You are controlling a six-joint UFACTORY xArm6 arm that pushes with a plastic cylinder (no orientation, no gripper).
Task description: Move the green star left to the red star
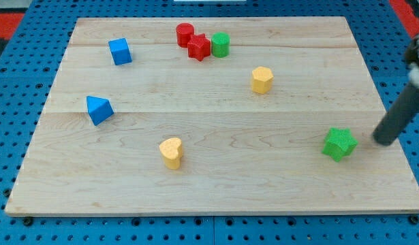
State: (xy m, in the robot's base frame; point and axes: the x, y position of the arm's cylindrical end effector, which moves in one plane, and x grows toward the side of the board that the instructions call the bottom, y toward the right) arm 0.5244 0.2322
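The green star (339, 143) lies near the board's right edge, low in the view. The red star (199, 47) sits near the view's top centre, touching a red cylinder (184, 33) on its left and a green cylinder (221, 45) on its right. My tip (382, 141) is just to the right of the green star, a small gap apart from it. The dark rod slants up to the view's right edge.
A blue cube (119, 51) sits at the top left. A blue triangular block (99, 109) is at the left. A yellow heart (172, 152) is at bottom centre, and a yellow hexagon (261, 79) is right of centre. All rest on the wooden board (216, 184).
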